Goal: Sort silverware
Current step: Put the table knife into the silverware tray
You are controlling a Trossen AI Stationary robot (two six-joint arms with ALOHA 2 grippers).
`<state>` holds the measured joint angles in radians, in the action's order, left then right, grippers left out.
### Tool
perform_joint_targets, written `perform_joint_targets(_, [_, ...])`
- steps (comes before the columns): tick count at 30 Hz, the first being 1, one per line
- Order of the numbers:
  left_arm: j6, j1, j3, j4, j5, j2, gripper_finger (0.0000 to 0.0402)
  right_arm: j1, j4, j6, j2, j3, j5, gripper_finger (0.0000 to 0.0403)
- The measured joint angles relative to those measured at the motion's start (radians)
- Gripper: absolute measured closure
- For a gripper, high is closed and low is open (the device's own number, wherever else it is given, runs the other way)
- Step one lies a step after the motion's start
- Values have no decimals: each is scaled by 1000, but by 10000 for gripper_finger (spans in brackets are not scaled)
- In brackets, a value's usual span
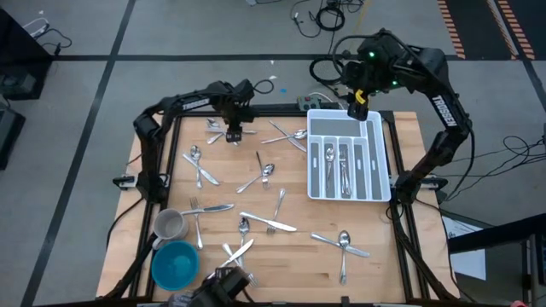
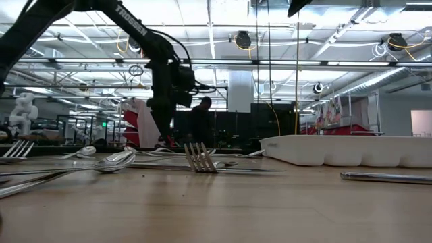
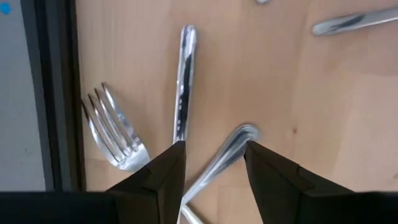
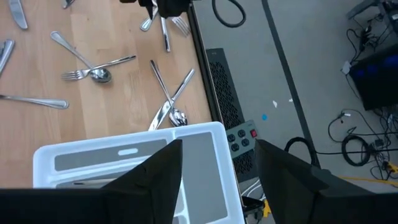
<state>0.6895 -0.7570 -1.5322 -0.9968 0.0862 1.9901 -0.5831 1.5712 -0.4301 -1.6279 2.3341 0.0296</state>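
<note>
Silverware lies scattered flat on the wooden table [image 1: 401, 230], with several more pieces in the white tray [image 1: 378, 136] at the far right. My left gripper [image 1: 232, 135] points down, low over a small cluster at the far left. In the left wrist view its open fingers stand on either side of one piece's handle end [image 3: 229, 149]. A fork [image 3: 115, 134] and another slim handle [image 3: 183, 81] lie beside it. My right gripper [image 4: 217, 168] hangs open and empty, high above the tray's far end [image 4: 124, 155].
A grey mug [image 1: 169, 225] and a blue bowl [image 1: 175, 263] stand at the near left corner. The table's dark frame rail [image 3: 59, 93] runs close beside the left gripper. A person [image 2: 200, 125] stands in the room beyond the table.
</note>
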Motion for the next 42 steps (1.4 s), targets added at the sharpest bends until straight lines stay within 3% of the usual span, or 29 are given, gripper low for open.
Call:
perform_joint_targets(29, [53, -82, -5, 47, -73, 152, 233, 0, 0, 49, 0, 0, -6, 209])
perform_joint_targets(33, [53, -83, -5, 48, -76, 157, 263, 1, 0, 53, 0, 0, -8, 209])
perform_joint_targets(38, [52, -80, -4, 54, -81, 159, 361, 1, 0, 54, 0, 0, -8, 209])
perform_joint_targets(42, [26, -79, -3, 50, -83, 160, 371, 1, 0, 77, -1, 0, -8, 209])
